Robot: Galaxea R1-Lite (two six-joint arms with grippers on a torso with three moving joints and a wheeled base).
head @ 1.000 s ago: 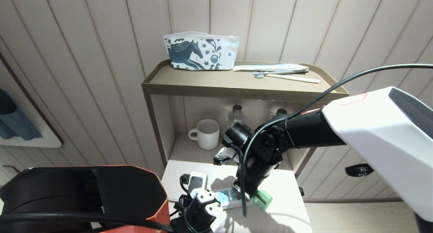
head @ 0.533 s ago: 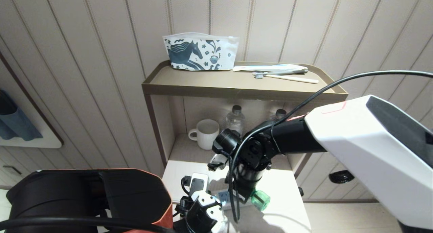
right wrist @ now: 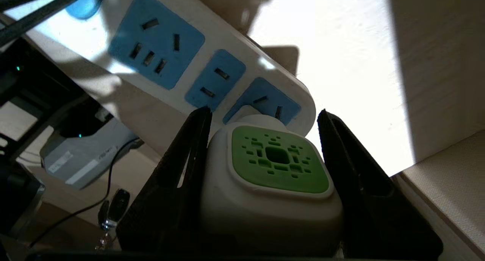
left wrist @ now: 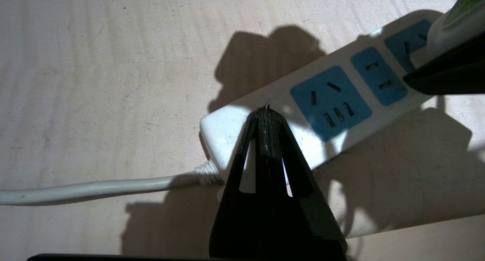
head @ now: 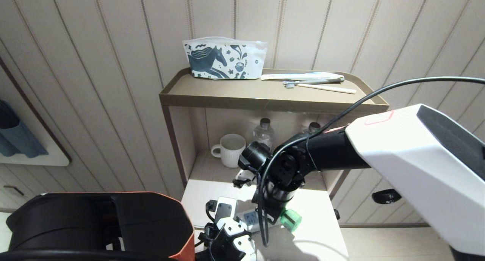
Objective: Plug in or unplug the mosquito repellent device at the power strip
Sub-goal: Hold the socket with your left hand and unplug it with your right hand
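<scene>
Step in hand: a judgement; the mosquito repellent device (right wrist: pixel 271 177) sits at the end socket of the power strip (right wrist: pixel 166 56), so either seating or pulling is under way; the frames alone do not say which.
Right gripper: right gripper (right wrist: pixel 265 155) fills the lower centre of the right wrist view; its two dark fingers (right wrist: pixel 182 166) clasp the white plug head from both sides.
Device: white head with green vented centre, touching the last blue panel at frame centre; in the head view its green bottle (head: pixel 291 219) shows lower centre, under the right wrist.
Left gripper: left gripper (left wrist: pixel 266 113) at centre of the left wrist view; fingers pressed together, tips resting on the strip's cord end, apparently pinning it down.
Strip: lies on a pale tabletop (left wrist: pixel 94 64); cord (left wrist: pixel 98 187) leaves toward the left edge; two blue panels stand free.
Next move: likely a straight push or pull along the prong axis, with the strip held firm; tilting risks binding the prongs.
</scene>
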